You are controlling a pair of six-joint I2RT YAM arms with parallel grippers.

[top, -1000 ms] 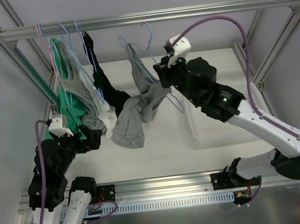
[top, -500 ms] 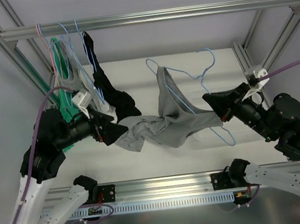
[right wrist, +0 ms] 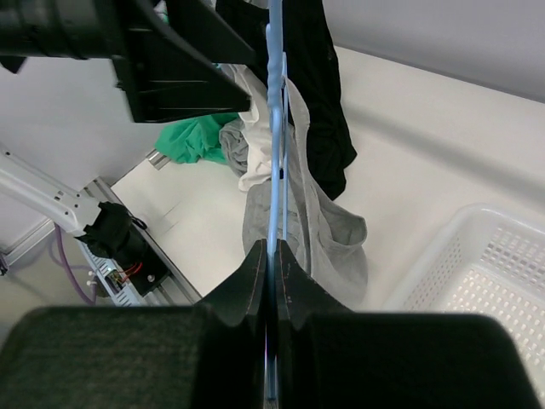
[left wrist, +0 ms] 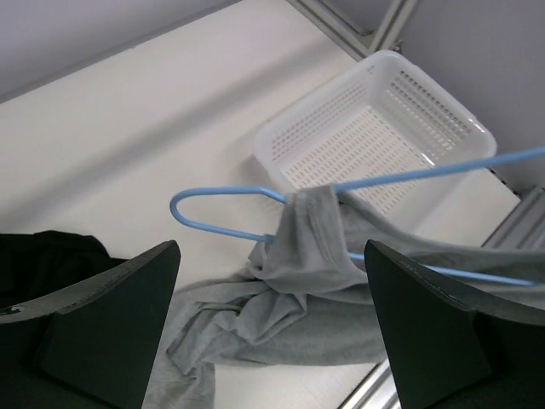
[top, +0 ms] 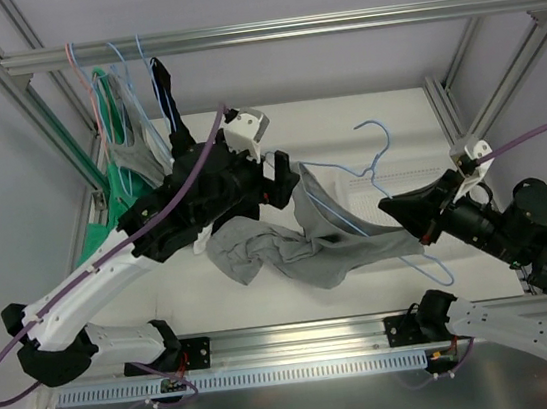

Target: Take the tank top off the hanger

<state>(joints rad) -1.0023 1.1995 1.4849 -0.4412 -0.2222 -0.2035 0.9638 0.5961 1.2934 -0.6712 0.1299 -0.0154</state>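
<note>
A grey tank top (top: 300, 251) hangs by one strap from a light blue wire hanger (top: 371, 141) and trails down onto the white table. My right gripper (top: 406, 215) is shut on the hanger's wire just below its hook; in the right wrist view the hanger (right wrist: 274, 128) runs straight out from the closed gripper (right wrist: 272, 249), with the tank top (right wrist: 332, 230) draped beside it. My left gripper (top: 285, 178) is open, just above the strap end of the garment. In the left wrist view the tank top (left wrist: 306, 281) and hanger (left wrist: 221, 194) lie below the gripper (left wrist: 271, 247), untouched.
A white perforated basket (left wrist: 383, 128) sits on the table at the right, under the hanger. Black (top: 172, 107) and green (top: 117, 200) garments hang on other hangers from the top rail (top: 281, 30) at the left. Frame posts stand at both sides.
The right arm carried the hanger and tank top off the rail, right and toward the near edge. The left arm swung up from the left to the garment's strap, staying open.
</note>
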